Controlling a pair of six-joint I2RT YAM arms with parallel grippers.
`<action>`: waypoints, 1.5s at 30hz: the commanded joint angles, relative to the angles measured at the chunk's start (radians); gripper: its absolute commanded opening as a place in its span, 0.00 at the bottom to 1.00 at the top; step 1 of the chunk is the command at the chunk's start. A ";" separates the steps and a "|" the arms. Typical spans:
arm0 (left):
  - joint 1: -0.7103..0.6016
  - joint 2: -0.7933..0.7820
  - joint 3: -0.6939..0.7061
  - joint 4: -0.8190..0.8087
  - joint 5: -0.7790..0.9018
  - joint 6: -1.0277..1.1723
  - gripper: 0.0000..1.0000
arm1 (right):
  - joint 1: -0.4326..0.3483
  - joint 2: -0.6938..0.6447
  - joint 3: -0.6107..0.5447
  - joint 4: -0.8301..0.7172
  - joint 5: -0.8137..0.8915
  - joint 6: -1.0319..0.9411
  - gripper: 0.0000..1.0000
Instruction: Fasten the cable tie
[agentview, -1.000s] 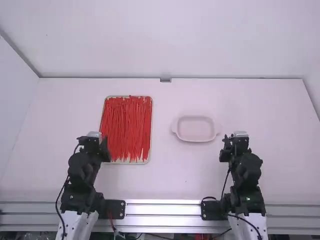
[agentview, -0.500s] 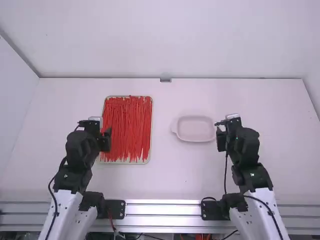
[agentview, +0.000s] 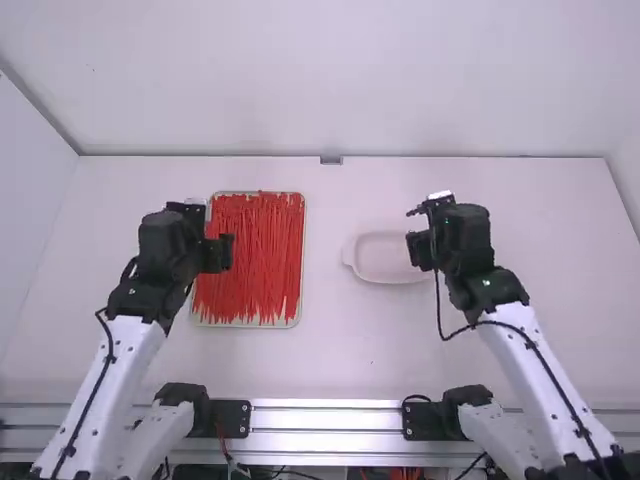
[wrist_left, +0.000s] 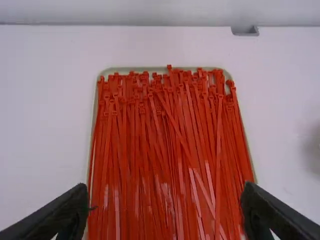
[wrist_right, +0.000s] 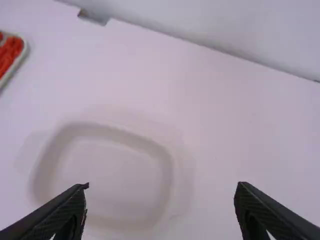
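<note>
— Two sets of jaws were found spread wide, and nothing was held in either. Where had they been placed?

— The left gripper (wrist_left: 165, 186) had been carried forward and was held above the near end of the red cable ties (wrist_left: 170, 125), the bundle being spanned by its fingers, apparently clear of it. The right gripper (wrist_right: 162, 185) had likewise been brought out from its base and was poised over the near part of the white handled dish (wrist_right: 102, 150).

— And the ties themselves?

— They were left undisturbed, heaped lengthwise on the beige tray (wrist_left: 94, 115), heads toward the far edge, left of the dish on the white table (agentview: 400, 200). No single tie had been separated.

— What was to be made of the move?

— Within the last second both arms had been raised from a folded rest and stretched up the table, so only an approach had been completed. A pick from the pile was judged to be next, and the fastening itself had not been begun. Trouble was expected in isolating one tie from such thin, crossed strands.
</note>
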 joint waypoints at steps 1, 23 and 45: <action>-0.007 0.040 0.054 -0.015 -0.001 -0.009 0.83 | 0.019 0.047 0.059 -0.013 0.041 0.002 0.83; -0.014 0.232 0.215 -0.074 0.011 -0.043 0.99 | 0.188 0.249 0.210 -0.166 0.066 0.114 0.98; -0.001 0.321 0.339 -0.043 -0.120 -0.077 0.99 | 0.288 0.249 0.210 -0.126 0.051 0.130 0.98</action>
